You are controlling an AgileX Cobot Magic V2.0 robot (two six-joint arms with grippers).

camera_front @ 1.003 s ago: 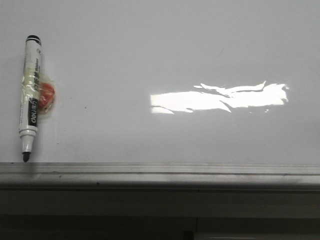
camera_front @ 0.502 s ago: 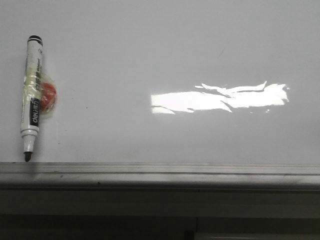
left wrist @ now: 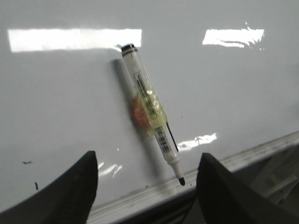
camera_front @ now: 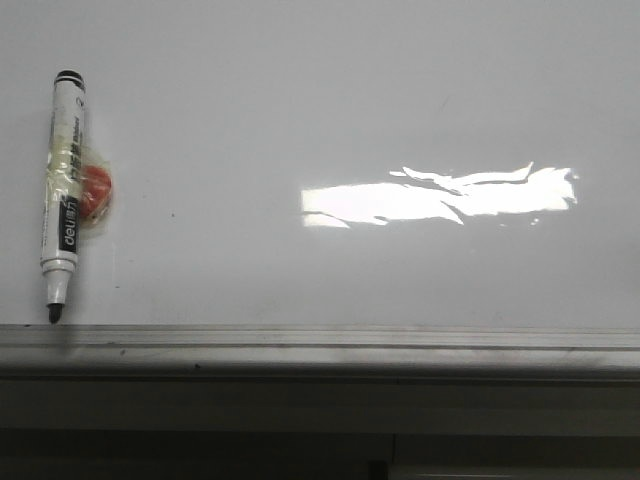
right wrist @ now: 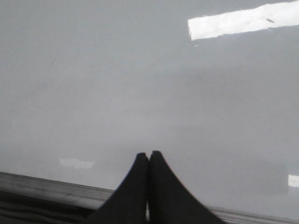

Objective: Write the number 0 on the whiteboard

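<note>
Because the marker (left wrist: 152, 114) lies uncapped beside the whiteboard's (camera_front: 330, 120) edge strip, it may be nudged off by the spread, empty left pincer (left wrist: 145, 186); the right pincer (right wrist: 149, 161) is clenched on nothing.

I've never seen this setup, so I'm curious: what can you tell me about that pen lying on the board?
The marker is uncapped, with a white barrel, a black printed label, a black rear end and a dark tip. It lies flat on the whiteboard at its left side, tip toward the grey metal edge strip. Clear tape holds a small orange-red lump against its middle. Neither hand touches it.
</note>
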